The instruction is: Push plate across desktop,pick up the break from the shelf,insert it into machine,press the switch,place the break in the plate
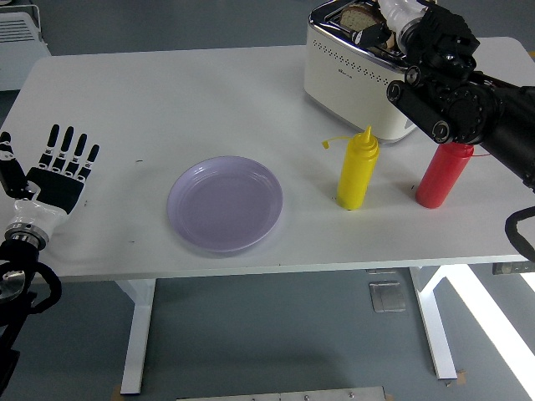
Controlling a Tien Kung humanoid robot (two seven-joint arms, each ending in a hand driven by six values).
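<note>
A lavender plate (224, 203) lies on the white table (167, 100), left of centre and near the front edge. At the back right stands a cream toaster (351, 79) with a slice of bread (358, 14) sticking up from its top slot. My right hand (374, 32) is over the toaster's top, its dark fingers closed on the bread's right side. The right forearm (451, 92) crosses in front of the toaster's right end. At the table's left edge my left hand (58, 167) is held up above the table, fingers spread and holding nothing.
A yellow squeeze bottle (358, 171) and a red squeeze bottle (443, 175) stand in front of the toaster, between it and the front edge. The red bottle's top is hidden behind my right forearm.
</note>
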